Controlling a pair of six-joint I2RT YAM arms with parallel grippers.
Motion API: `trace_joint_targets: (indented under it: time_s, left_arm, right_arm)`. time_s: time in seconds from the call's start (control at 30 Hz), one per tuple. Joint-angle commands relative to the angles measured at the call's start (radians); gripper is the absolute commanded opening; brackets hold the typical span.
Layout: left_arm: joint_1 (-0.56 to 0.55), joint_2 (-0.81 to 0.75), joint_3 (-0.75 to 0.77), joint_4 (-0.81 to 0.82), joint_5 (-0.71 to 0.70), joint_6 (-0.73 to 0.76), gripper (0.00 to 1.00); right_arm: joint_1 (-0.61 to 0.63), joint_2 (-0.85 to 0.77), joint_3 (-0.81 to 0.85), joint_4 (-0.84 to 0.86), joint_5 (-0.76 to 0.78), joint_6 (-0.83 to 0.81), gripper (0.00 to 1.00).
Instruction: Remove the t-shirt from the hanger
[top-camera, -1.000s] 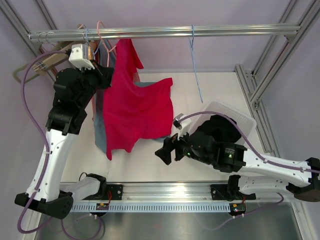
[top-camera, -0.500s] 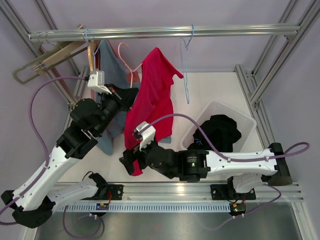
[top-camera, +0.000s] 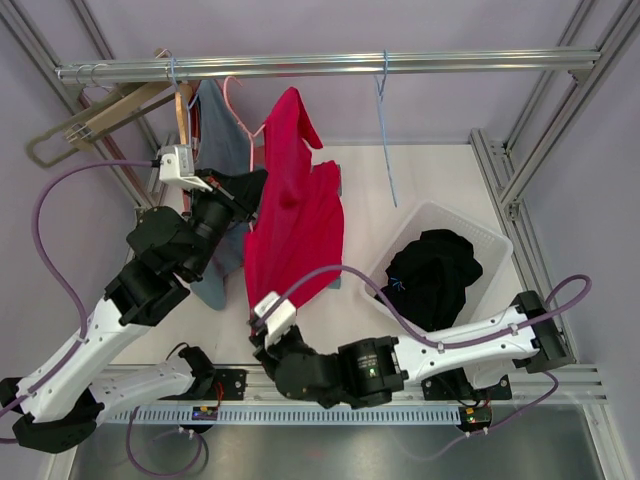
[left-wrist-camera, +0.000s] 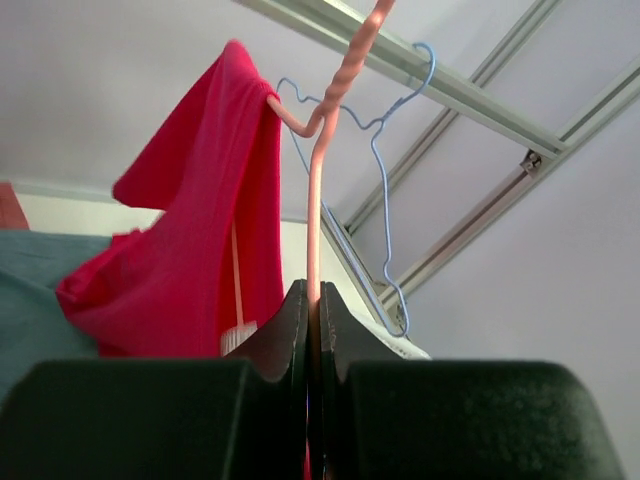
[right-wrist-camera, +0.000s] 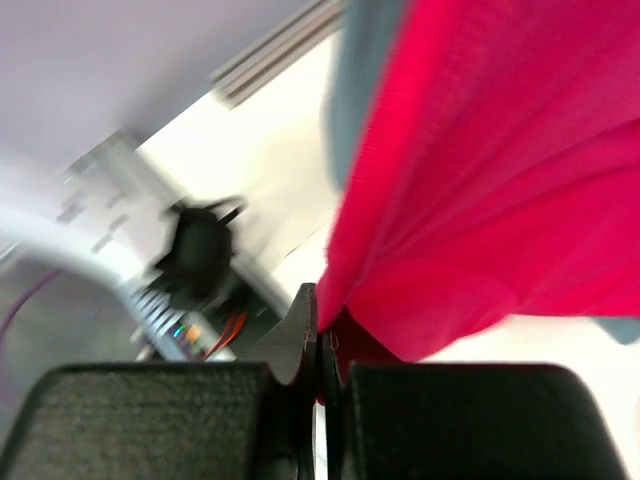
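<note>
A red t-shirt (top-camera: 290, 215) hangs bunched from one shoulder of a pink wire hanger (top-camera: 243, 118) below the rail. My left gripper (top-camera: 243, 192) is shut on the hanger's wire; in the left wrist view the pink wire (left-wrist-camera: 316, 200) runs straight up from between the closed fingers (left-wrist-camera: 290, 330), with the t-shirt (left-wrist-camera: 200, 240) draped to its left. My right gripper (top-camera: 258, 330) sits low near the table's front edge, under the shirt's bottom. In the right wrist view the jaws (right-wrist-camera: 320, 320) are shut on the lower edge of the red cloth (right-wrist-camera: 480, 180).
A white basket (top-camera: 497, 245) holding a black garment (top-camera: 435, 265) stands at the right. A bare blue wire hanger (top-camera: 388, 130) hangs from the rail (top-camera: 420, 62). A grey-blue garment (top-camera: 213, 115) and wooden hangers (top-camera: 100, 115) hang at the left.
My right arm swung left and toward the front edge, and its gripper went from open to shut on the shirt's lower edge. The left arm shifted with the hanger; the shirt now hangs narrower.
</note>
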Motion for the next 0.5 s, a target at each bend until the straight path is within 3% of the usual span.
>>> trace_joint_targets:
  time_s: [0.0, 0.1, 0.23, 0.47]
  left_arm:
    - [-0.005, -0.005, 0.1, 0.175, -0.083, 0.08, 0.0]
    - [-0.005, 0.012, 0.188, 0.132, -0.08, 0.112, 0.0]
    - [-0.005, -0.003, 0.321, 0.028, -0.061, 0.15, 0.0]
    - [-0.005, -0.187, 0.36, -0.176, 0.058, 0.031, 0.0]
  right_arm:
    - [0.113, -0.007, 0.052, 0.024, -0.162, -0.037, 0.0]
    - [0.156, -0.007, 0.05, -0.001, -0.354, -0.025, 0.0]
    - [0.202, -0.013, 0.011, -0.015, -0.43, 0.028, 0.0]
    - [0.12, -0.126, -0.095, -0.094, -0.226, 0.063, 0.0]
